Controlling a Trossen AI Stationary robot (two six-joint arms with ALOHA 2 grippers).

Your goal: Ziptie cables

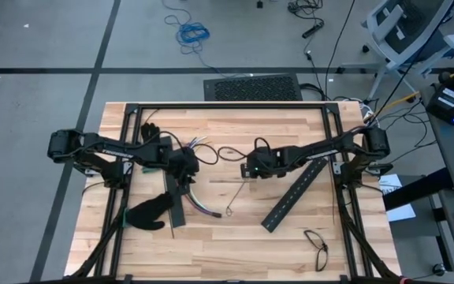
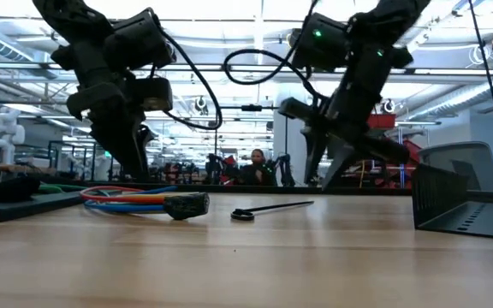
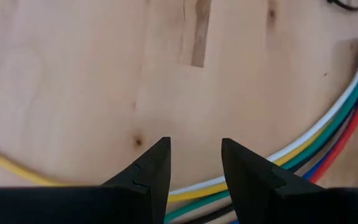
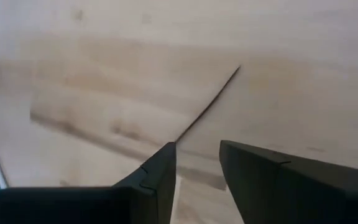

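Observation:
The cables (image 1: 201, 203) are a bundle of red, blue, white, green and yellow wires lying in a curve on the wooden table, left of centre; they also show in the low view (image 2: 131, 198). A thin dark ziptie (image 1: 238, 195) lies flat to their right, its small head (image 2: 242, 215) toward the near edge. My left gripper (image 3: 196, 149) points steeply down over the bundle, open, and the wires (image 3: 303, 152) pass under its fingers. My right gripper (image 4: 197, 152) hovers open over the ziptie's far end (image 4: 210, 106), which runs toward the gap between its fingers.
A long black slotted bar (image 1: 294, 193) lies slantwise right of the ziptie, and a shorter one (image 1: 177, 207) lies beside the cables. A black glove (image 1: 150, 213) rests near left, another (image 1: 149, 130) far left. A dark loop (image 1: 318, 244) lies near right. Black frame rails (image 1: 227, 105) border the table.

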